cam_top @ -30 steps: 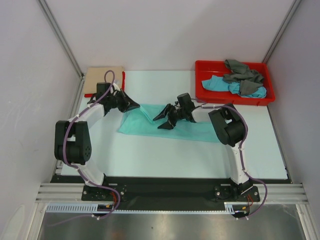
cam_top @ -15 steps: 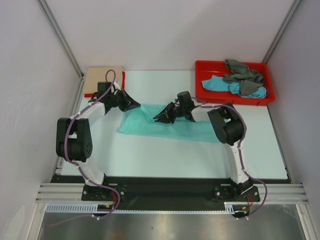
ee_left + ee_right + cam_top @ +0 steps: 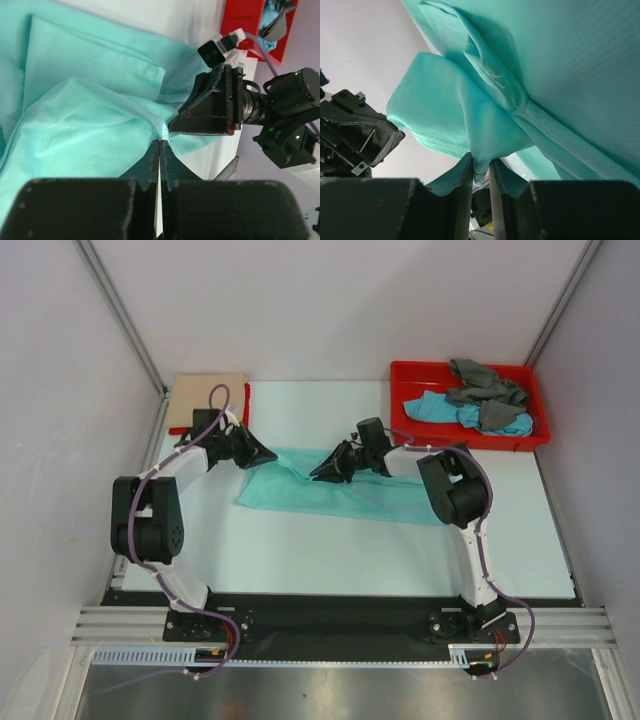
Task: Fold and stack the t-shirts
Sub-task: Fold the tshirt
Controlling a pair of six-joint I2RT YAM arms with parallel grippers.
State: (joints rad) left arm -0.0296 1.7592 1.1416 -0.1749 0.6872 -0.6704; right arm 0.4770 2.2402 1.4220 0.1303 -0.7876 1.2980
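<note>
A mint-green t-shirt lies spread across the middle of the table, its far left part lifted into a fold. My left gripper is shut on the edge of that fold, and the left wrist view shows the cloth pinched at the tips. My right gripper faces it close by and is still part open, with a bunch of the same shirt between its fingers. A folded beige shirt lies at the back left on a red one. Grey and turquoise-blue shirts lie crumpled in the tray.
The rigid red plastic tray stands at the back right. Metal frame posts and grey walls close in the table on both sides. The two grippers are only a few centimetres apart, and the right gripper's body shows at the right of the left wrist view.
My right gripper has moved a little toward the far side. My left gripper has stayed nearly in place, still shut on the cloth.
</note>
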